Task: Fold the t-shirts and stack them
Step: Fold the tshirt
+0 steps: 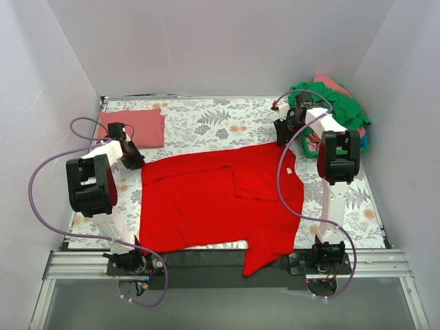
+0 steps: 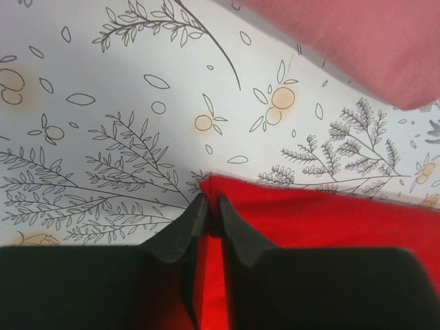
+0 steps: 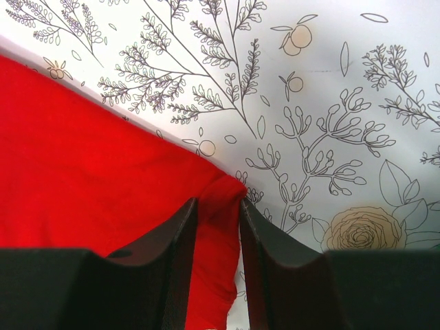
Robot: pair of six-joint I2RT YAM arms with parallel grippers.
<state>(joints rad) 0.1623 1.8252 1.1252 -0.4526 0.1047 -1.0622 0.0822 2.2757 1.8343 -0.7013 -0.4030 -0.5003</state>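
Observation:
The bright red t-shirt (image 1: 213,199) lies spread across the middle of the table, one part hanging over the near edge. My left gripper (image 1: 134,159) is at its far left corner. In the left wrist view the left gripper (image 2: 209,206) is shut on that corner of the red cloth (image 2: 330,220). My right gripper (image 1: 283,130) is at the far right corner. In the right wrist view the right gripper (image 3: 218,203) is closing on a bunched fold of the red cloth (image 3: 82,158). A folded salmon-pink t-shirt (image 1: 134,127) lies at the back left and also shows in the left wrist view (image 2: 371,48).
A pile of t-shirts, green (image 1: 337,106) on top with pink and blue showing, sits at the back right. The floral grey tablecloth (image 1: 206,117) covers the table. White walls close in the left, back and right sides. Purple cables loop beside both arms.

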